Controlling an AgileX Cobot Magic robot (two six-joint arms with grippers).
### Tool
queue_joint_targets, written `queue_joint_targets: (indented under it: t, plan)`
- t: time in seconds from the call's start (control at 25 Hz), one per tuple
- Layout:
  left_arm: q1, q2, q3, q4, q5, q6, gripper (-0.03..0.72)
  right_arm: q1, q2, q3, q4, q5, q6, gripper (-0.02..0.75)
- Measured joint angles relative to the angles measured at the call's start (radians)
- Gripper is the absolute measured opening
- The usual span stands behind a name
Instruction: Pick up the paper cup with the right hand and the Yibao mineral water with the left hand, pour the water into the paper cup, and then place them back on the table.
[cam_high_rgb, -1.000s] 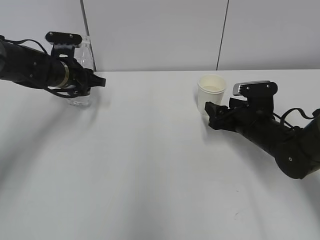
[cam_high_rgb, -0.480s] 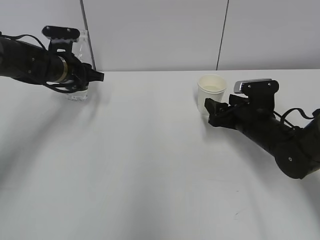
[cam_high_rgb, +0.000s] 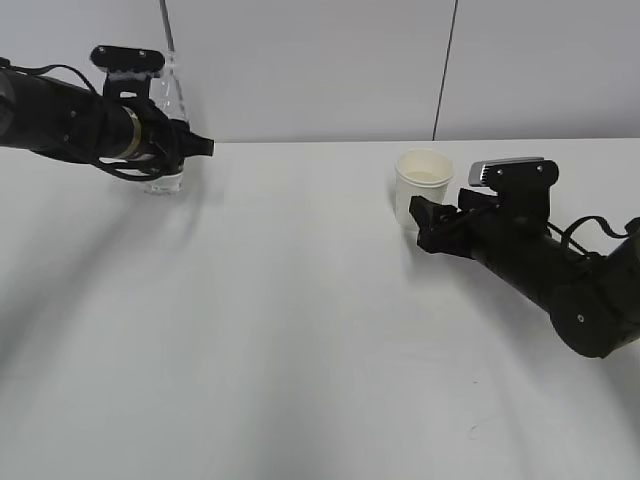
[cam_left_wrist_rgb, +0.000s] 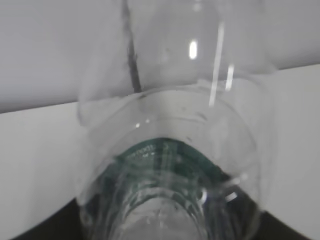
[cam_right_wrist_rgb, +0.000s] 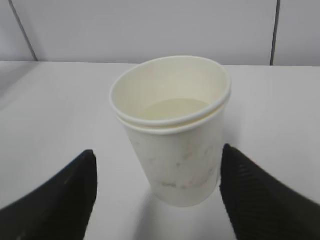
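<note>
The Yibao mineral water bottle (cam_high_rgb: 168, 95) is upright at the far left, its middle hidden by my left gripper (cam_high_rgb: 188, 150), which is shut around it. In the left wrist view the clear bottle (cam_left_wrist_rgb: 170, 125) fills the frame, with the green label (cam_left_wrist_rgb: 165, 152) low down and a dark finger (cam_left_wrist_rgb: 30, 230) at the bottom corner. Its base is just off the table (cam_high_rgb: 300, 320). The paper cup (cam_high_rgb: 422, 185) stands on the table with a pale inside (cam_right_wrist_rgb: 175, 107). My right gripper (cam_high_rgb: 420, 215) is open, and its fingers (cam_right_wrist_rgb: 65, 195) sit on either side of the cup's base (cam_right_wrist_rgb: 182, 175).
A grey panelled wall (cam_high_rgb: 320, 60) rises just behind the table's far edge, close behind the bottle. The right arm (cam_high_rgb: 560, 280) lies low over the table at the right. White tabletop stretches across the middle and front.
My left gripper has lifted the bottle a little. The right gripper has barely shifted and stays open around the cup.
</note>
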Motion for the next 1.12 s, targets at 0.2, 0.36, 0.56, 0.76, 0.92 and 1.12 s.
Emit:
queue_joint_targets:
  t: [0.2,0.36,0.56,0.76,0.92,1.12]
  plan:
    - [0.000,0.003,0.000,0.000,-0.035,0.000,0.335,0.000,0.000,0.000,0.000,0.000,0.001,0.595]
    - [0.000,0.003,0.000,0.004,-0.124,0.000,0.335,0.000,0.000,0.000,0.000,-0.002,0.001,0.595]
    - [-0.001,0.003,0.000,0.011,-0.190,0.010,0.335,0.000,0.000,0.000,0.000,-0.004,0.002,0.595]
    - [-0.001,0.003,0.000,0.018,-0.256,0.066,0.335,0.000,0.000,0.000,0.000,-0.004,0.002,0.595]
    - [-0.001,0.003,0.000,0.018,-0.284,0.106,0.335,0.000,0.000,0.000,0.000,-0.006,0.002,0.595]
    - [-0.001,0.003,0.000,-0.036,-0.375,0.243,0.335,0.000,0.000,0.000,0.000,-0.006,0.002,0.595]
